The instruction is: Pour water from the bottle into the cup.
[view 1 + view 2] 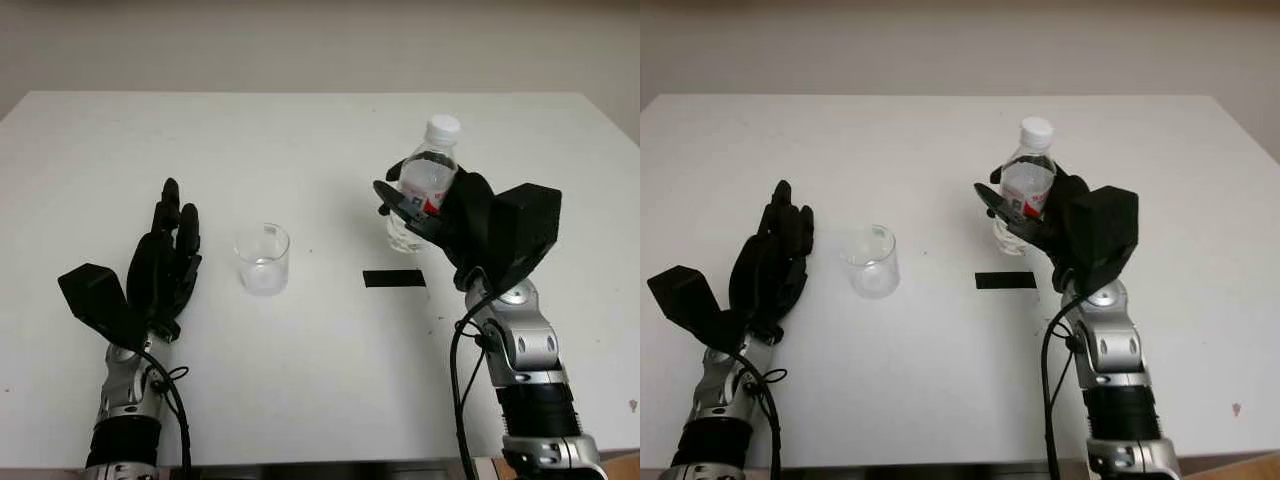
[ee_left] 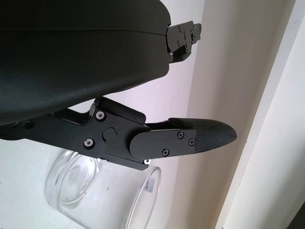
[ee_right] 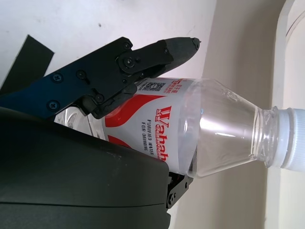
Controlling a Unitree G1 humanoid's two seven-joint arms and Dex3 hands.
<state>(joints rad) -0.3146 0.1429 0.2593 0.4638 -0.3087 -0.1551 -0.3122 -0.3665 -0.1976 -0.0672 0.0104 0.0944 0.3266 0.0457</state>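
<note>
A clear plastic water bottle with a white cap and a red-and-white label is held over the right of the white table. My right hand is shut on the bottle, fingers wrapped around its labelled middle. An empty clear glass cup stands in the middle of the table, to the left of the bottle. My left hand is open, just left of the cup, and holds nothing. The cup's rim shows beside a left finger.
A black strip of tape lies flat on the table between the cup and the bottle, just in front of the right hand. The table's far edge meets a pale wall.
</note>
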